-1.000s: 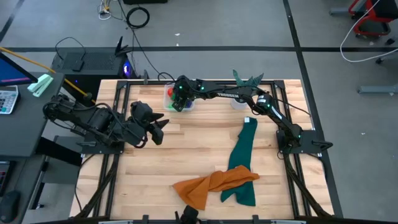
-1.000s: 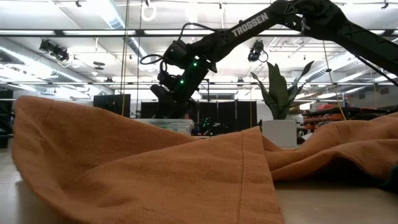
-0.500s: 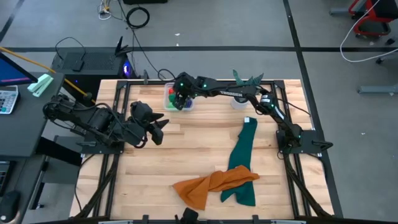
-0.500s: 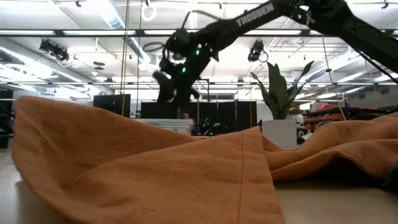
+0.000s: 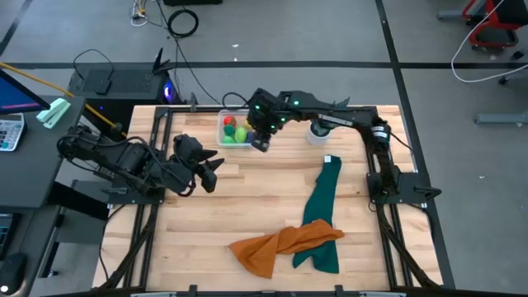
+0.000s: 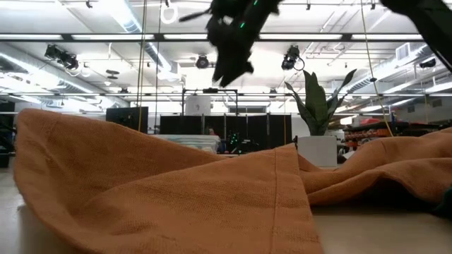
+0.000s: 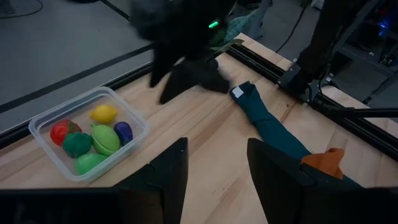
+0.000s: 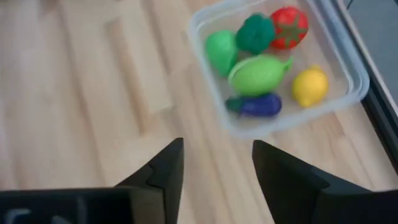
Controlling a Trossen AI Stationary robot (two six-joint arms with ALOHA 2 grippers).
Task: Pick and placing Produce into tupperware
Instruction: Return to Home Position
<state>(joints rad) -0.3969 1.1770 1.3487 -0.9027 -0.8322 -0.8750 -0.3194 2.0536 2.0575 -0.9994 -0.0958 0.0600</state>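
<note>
I judged placing done: six produce in tupperware; right gripper beside it, left gripper well apart, both jaws spread, empty.

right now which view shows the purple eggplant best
The right wrist view: the purple eggplant lies unblocked in the clear container. The left wrist view shows it smaller; high view barely; low view hides it behind the orange cloth.

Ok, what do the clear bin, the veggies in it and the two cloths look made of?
The tupperware looks like thin glossy clear plastic: wood shows through its walls. The produce seems smooth moulded plastic with soft highlights, possibly rubber. The orange cloth and the green cloth look like matte woven fabric, given their folds.
</note>
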